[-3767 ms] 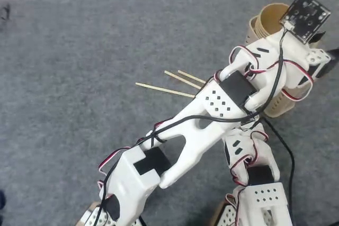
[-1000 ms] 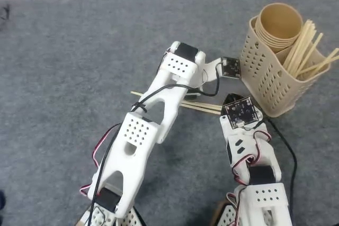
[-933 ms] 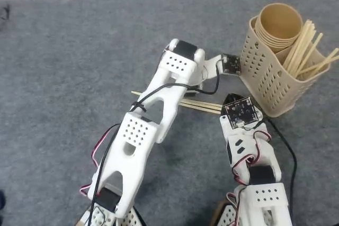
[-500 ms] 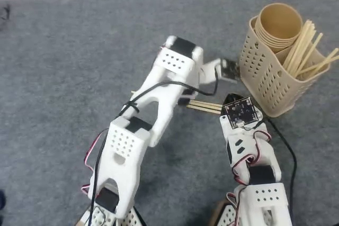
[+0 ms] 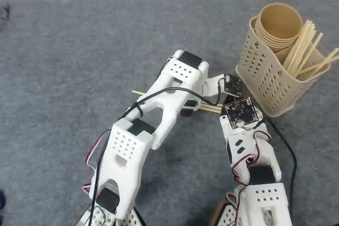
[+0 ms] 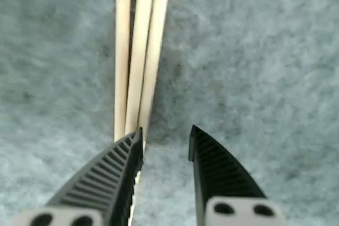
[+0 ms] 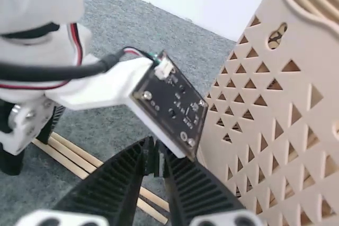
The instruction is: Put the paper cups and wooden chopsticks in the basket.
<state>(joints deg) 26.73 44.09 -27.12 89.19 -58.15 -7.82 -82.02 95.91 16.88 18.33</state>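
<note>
Three wooden chopsticks (image 6: 139, 51) lie side by side on the grey carpet, seen in the high view as loose chopsticks (image 5: 211, 108) left of the basket (image 5: 259, 78). My left gripper (image 6: 164, 133) is low over their middle and open; one fingertip (image 6: 133, 140) touches them there and nothing lies between the fingers. Stacked paper cups (image 5: 278, 22) and several chopsticks (image 5: 304, 46) stand in the basket. My right gripper (image 7: 158, 154) is shut and holds nothing, close to the basket wall (image 7: 265, 104) and just in front of the left arm's camera board (image 7: 169, 104).
The left arm (image 5: 159, 109) stretches across the middle of the carpet to the loose chopsticks (image 7: 74, 154). The right arm (image 5: 246, 146) stands just beside it, below the basket. Open carpet lies to the left and at the back.
The left arm has come back from above the basket and sunk onto the loose chopsticks, which now lie bunched together. The right arm has not moved.
</note>
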